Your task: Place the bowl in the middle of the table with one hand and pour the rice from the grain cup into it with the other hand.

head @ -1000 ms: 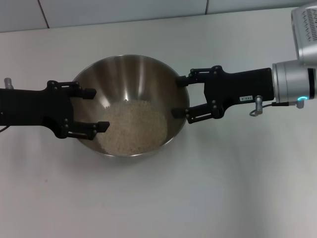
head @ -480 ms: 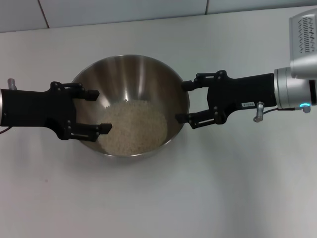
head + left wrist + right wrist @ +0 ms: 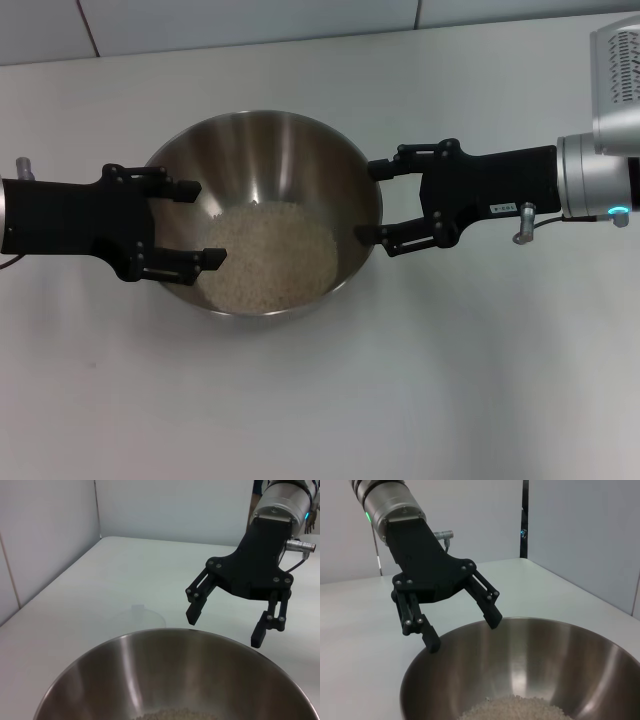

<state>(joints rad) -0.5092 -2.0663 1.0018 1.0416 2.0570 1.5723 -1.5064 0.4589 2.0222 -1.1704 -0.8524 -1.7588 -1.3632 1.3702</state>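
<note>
The steel bowl point(image 3: 262, 150) sits on the white table point(image 3: 320, 400) with a heap of rice point(image 3: 265, 255) in it. My left gripper point(image 3: 203, 223) is open and empty, its fingertips at the bowl's left rim. My right gripper point(image 3: 368, 203) is open and empty, just off the bowl's right rim. The left wrist view shows the bowl point(image 3: 175, 675) with the right gripper point(image 3: 225, 629) beyond its rim. The right wrist view shows the bowl point(image 3: 545, 655), the rice point(image 3: 515, 707) and the left gripper point(image 3: 464, 632). The grain cup is not clearly in view; a faint clear outline point(image 3: 142, 616) lies on the table beyond the bowl.
A tiled wall point(image 3: 250, 20) runs along the table's far edge. Bare tabletop lies in front of the bowl and to both sides.
My right gripper has drawn back a little to the right, away from the bowl's rim. My left gripper has shifted slightly right. The bowl and rice have not moved.
</note>
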